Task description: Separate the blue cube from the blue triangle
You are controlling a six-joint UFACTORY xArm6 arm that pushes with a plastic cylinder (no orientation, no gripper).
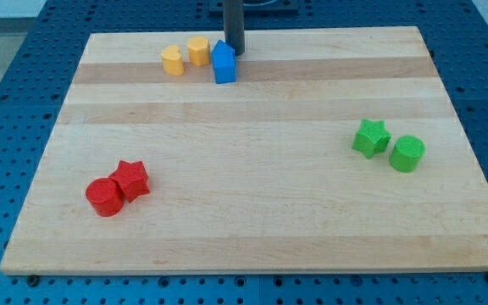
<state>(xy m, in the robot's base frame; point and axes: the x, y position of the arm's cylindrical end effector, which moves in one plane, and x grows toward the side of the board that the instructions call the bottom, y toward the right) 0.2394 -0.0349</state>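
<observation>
Rod end, my tip (235,53): bare, holding nothing, touching the upper right of the blue blocks (224,63), which sit pressed together, shapes unclear. Left of these: two yellow blocks (185,56). Far below right: green star (370,137), green cylinder (407,153). Far below left: red star (131,179), red cylinder (105,197). Wooden board (252,212).

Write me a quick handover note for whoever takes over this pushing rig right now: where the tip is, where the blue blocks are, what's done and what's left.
My tip: at the view's top, against the upper right side of the blue blocks.
Blue blocks: the blue cube and blue triangle read as one touching clump at the board's top; which is which is hard to tell.
Nearby: two yellow blocks just to the view's left of the blue pair, the nearer one about touching it.
Done: nothing visible; the blue pair is not yet separated.
Left: push one blue block clear of the other, probably without dragging the yellow ones along.
</observation>
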